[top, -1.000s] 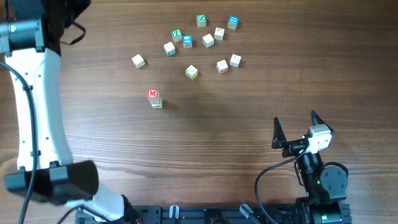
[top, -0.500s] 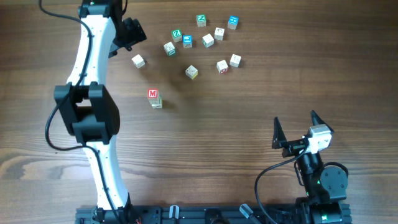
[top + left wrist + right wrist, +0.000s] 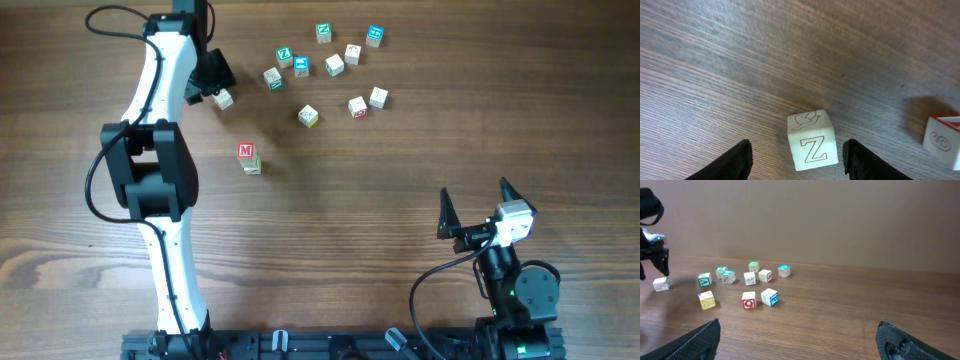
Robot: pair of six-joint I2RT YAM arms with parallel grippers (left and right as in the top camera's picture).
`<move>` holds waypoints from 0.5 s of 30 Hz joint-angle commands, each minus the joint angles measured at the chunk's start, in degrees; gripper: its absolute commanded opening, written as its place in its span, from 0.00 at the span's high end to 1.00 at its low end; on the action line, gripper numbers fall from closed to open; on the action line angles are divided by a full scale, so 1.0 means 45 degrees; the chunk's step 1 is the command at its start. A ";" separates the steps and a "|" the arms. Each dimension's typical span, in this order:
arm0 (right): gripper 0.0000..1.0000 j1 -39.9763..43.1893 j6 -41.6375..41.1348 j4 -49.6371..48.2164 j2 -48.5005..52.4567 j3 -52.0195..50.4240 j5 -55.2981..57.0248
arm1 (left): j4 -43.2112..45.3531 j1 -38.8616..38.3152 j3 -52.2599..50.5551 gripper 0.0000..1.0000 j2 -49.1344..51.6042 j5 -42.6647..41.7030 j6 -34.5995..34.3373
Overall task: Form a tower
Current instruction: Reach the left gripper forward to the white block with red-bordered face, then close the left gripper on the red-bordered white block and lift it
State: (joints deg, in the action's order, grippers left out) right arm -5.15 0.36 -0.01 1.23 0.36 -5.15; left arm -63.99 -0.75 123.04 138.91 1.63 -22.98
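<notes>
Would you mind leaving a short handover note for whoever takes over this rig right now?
Left gripper: open, fingers either side of the Z cube, not touching it.
Right gripper: open, empty, parked at the near right, away from the cubes.
Tower: a short stack, red M cube on top, apparently two high.
Done: stack begun.
Left: close on the Z cube, lift it, set it on the stack, then add the other loose cubes scattered beyond it.

An evenly lit, dark brown wood-grain bench (image 3: 400, 200) meets a plain matte tan wall (image 3: 840, 220) along its far edge.
</notes>
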 commanded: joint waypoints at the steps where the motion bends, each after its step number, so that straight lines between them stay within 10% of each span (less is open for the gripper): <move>1: 0.00 0.0044 0.0170 -0.0068 -0.0049 -0.0015 -0.0204 | 0.0146 -0.0058 -0.0568 0.44 0.0219 -0.0107 -0.0039; 15: 0.00 0.0044 0.0175 -0.0068 -0.0049 -0.0015 -0.0204 | 0.0646 -0.0058 -0.0865 0.51 0.0219 -0.0160 -0.0034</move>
State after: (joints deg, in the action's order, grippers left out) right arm -5.15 0.36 -0.01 1.23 0.36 -5.17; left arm -61.17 -1.13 119.50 138.91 0.19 -23.03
